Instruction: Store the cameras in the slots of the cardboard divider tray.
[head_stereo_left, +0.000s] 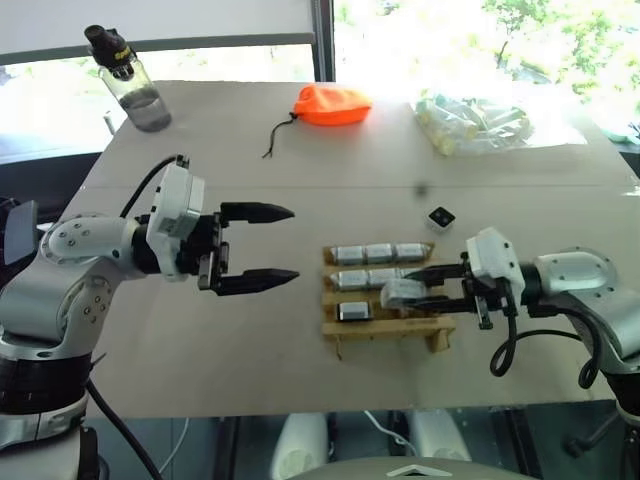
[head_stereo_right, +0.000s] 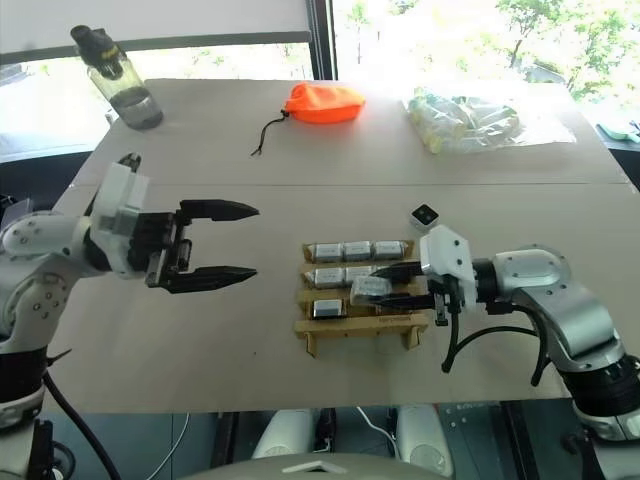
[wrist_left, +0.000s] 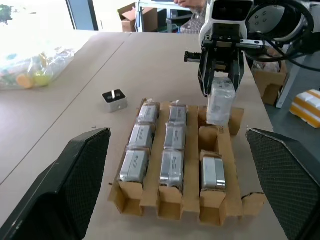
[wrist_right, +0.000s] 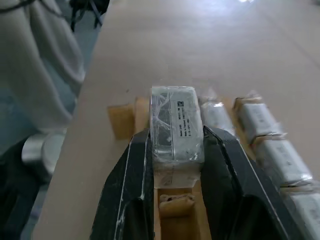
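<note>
Holding: right gripper (head_stereo_left: 425, 285) is closed on one camera (head_stereo_left: 400, 293), over the near row of the cardboard divider tray (head_stereo_left: 385, 325).
Left gripper (head_stereo_left: 268, 247): wide open, empty, centre-left of frame.
Tray: lower centre of desk (head_stereo_left: 250, 340), seven cameras stored.
Loose camera (head_stereo_left: 441, 218): just beyond the tray.

I see the cardboard divider tray (head_stereo_left: 385, 325) lying flat on the table, three slot rows across. Wrapped silver-grey cameras fill its far row (head_stereo_left: 379, 252) and middle row (head_stereo_left: 365, 278); one more (head_stereo_left: 354, 311) lies in the near row. Another camera (wrist_left: 220, 101) is held just above that row's empty slots, and a loose one (head_stereo_left: 441, 217) sits beyond the tray, black face up
</note>
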